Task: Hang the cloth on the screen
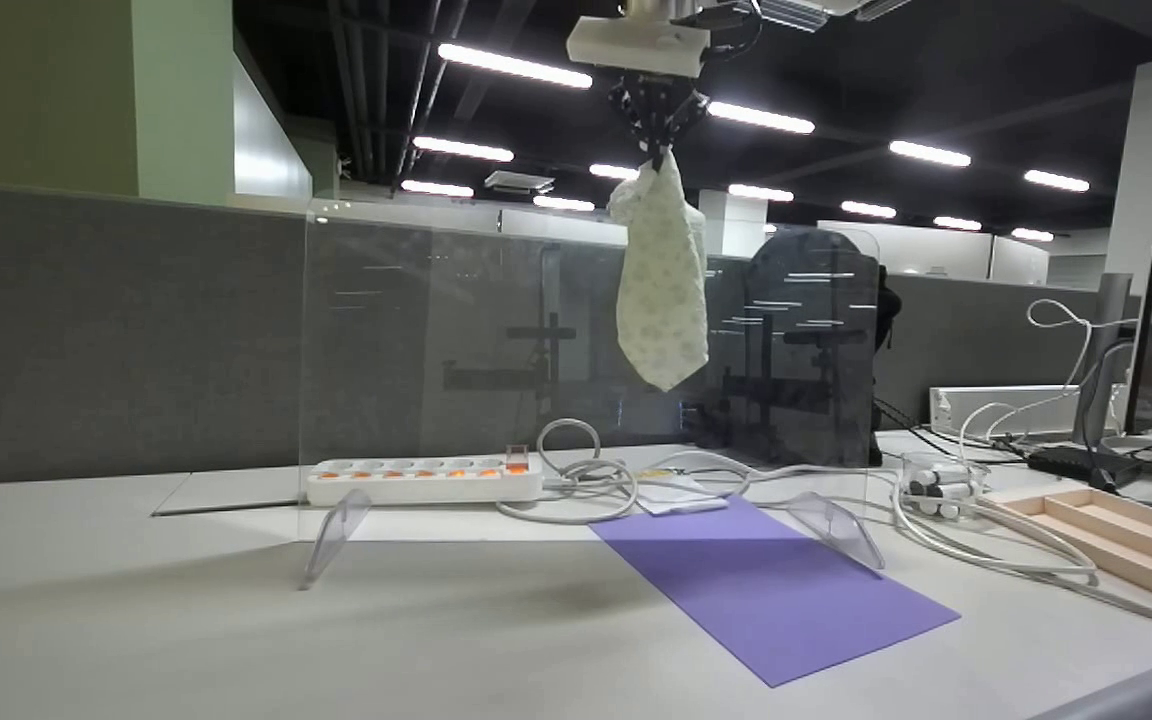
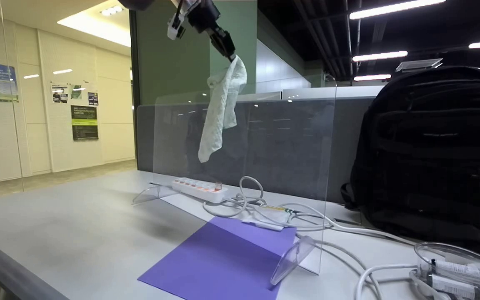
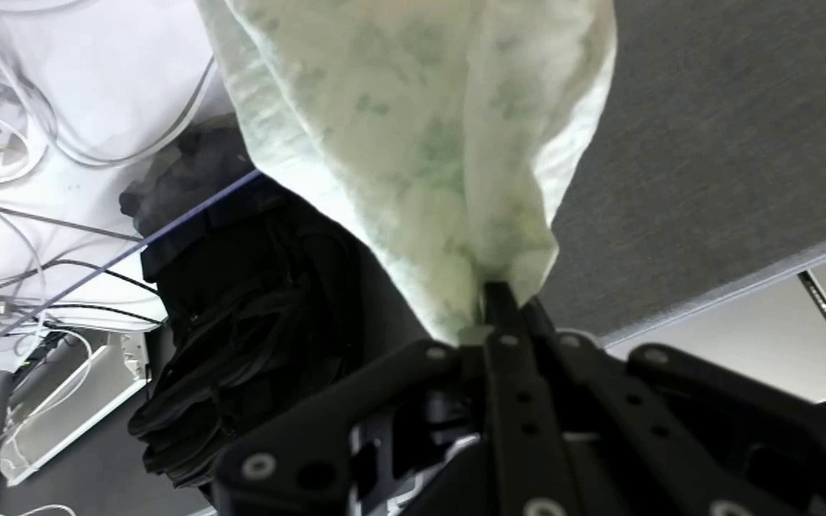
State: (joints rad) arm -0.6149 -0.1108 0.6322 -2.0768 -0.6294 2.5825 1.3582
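Cloth (image 1: 663, 290) aloft, pinched in end effector (image 1: 658, 160) near top edge of clear screen (image 1: 556, 370), contact unclear; lift looks done, draping and release to come.

In an exterior view the camera stood lower than the fingers (image 1: 652, 134) and faced the clear screen (image 1: 496, 350) below them nearly square-on across the desk (image 1: 136, 620); in an exterior view it also stood lower but faced that screen aslant, a backpack (image 2: 431, 166) large and near, off to one side of them. Both exterior views shared the screen, power strip (image 1: 416, 490) and purple sheet (image 1: 776, 590) below the fingers. The wrist view looked along the fingers from close behind, tilted, past the cloth (image 3: 413, 143) to the backpack and partition (image 3: 728, 136).
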